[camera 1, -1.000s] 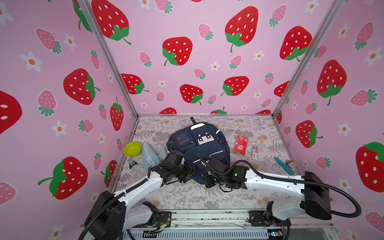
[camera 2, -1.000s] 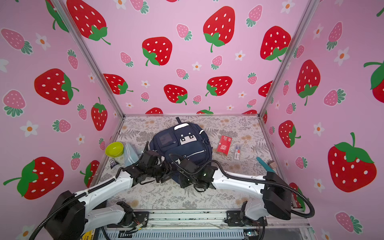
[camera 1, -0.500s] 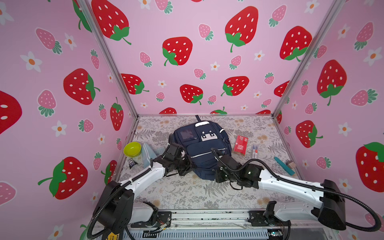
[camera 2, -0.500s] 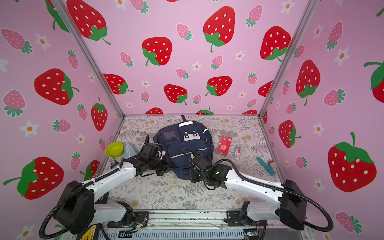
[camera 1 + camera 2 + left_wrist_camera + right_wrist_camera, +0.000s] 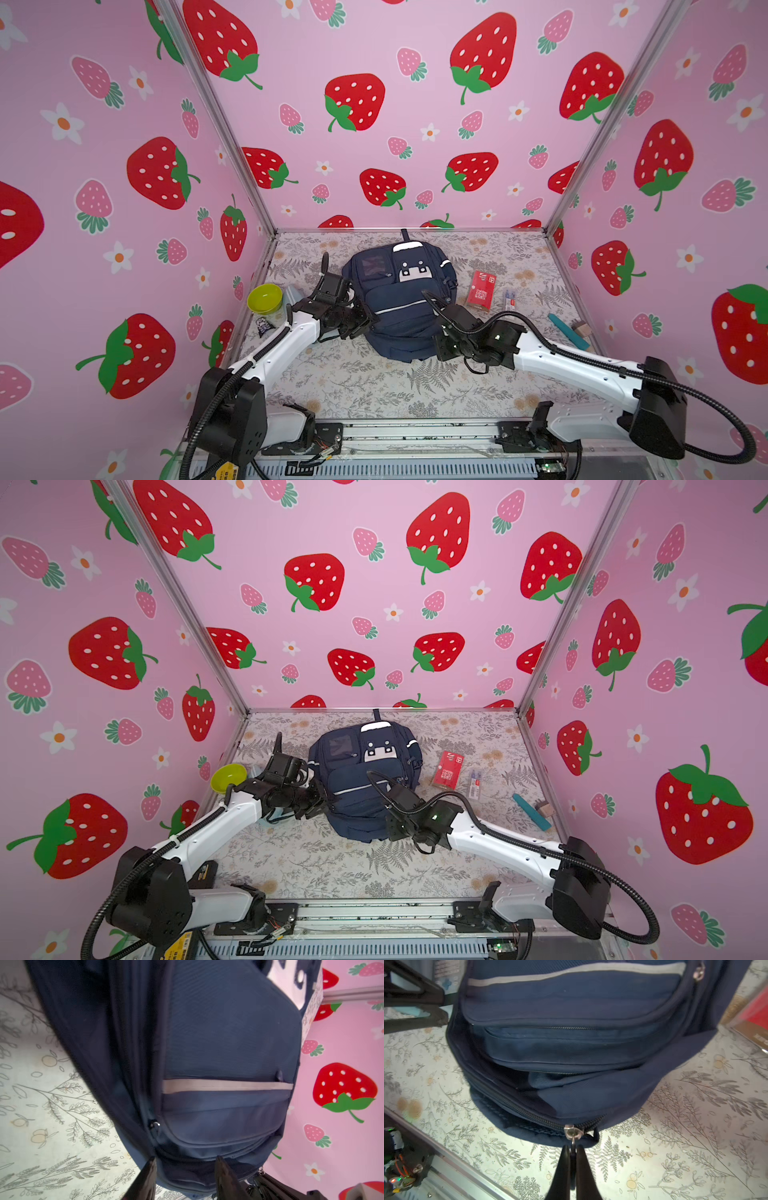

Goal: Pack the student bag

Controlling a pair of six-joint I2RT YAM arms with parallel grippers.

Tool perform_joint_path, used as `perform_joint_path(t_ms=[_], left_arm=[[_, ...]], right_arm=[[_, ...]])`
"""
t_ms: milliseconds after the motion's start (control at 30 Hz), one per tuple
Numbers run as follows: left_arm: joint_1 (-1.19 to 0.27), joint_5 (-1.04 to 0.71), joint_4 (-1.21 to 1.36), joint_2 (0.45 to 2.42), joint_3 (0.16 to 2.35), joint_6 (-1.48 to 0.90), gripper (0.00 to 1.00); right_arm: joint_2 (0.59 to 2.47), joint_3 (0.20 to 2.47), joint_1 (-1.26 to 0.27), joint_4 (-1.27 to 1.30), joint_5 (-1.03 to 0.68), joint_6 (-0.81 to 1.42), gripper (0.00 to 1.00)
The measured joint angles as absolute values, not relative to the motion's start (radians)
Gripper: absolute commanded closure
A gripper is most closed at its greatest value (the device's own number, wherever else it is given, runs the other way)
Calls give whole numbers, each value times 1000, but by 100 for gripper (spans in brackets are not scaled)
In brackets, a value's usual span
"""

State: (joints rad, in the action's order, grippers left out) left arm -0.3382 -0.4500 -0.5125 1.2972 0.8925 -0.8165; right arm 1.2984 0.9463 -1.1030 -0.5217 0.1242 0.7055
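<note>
Since a second ago the left gripper (image 5: pixel 368 322) and right gripper (image 5: pixel 438 353) have moved apart, and both top views show the student bag (image 5: pixel 399 307) lying mid-desk, top toward the back edge, while the left wrist view shows the left fingers (image 5: pixel 149 1169) half wide at its soft side and the right wrist view shows the right ones pinching the zip pull (image 5: pixel 572 1130), which I judge the firmest hold on such limp cloth.

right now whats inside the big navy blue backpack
The navy blue fabric backpack shows only dark lining and folded navy fabric through its unzipped gap; everything deeper is hidden by its cloth.
</note>
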Motion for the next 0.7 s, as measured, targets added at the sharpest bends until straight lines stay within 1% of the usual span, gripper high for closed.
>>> perform_joint_path(t_ms=[67,100,167,267,333,533,700], left_arm=[[-384,-424,-551,1267,927,-792,38],[-417,-409,-564,1246,944,-781,31],[-493,-389,-572,1203,961,-761,27],[-593,-377,-570,1163,957,-768,26],[-627,-383,-541,1156,931,-803,27],[-660,-413,-406,1154,768,-1003,27],[-661,-439,-310,1201,747,-1120,29]], right_arm=[[1305,957,-1114,-514,105,705,100],[1307,960,-1119,-509,95,704,100],[1307,961,-1122,-498,82,704,100],[1309,962,-1124,-494,69,703,100],[1309,963,-1123,-494,64,703,100],[1310,964,-1131,-487,59,709,100],[1310,964,-1145,-472,62,714,100]])
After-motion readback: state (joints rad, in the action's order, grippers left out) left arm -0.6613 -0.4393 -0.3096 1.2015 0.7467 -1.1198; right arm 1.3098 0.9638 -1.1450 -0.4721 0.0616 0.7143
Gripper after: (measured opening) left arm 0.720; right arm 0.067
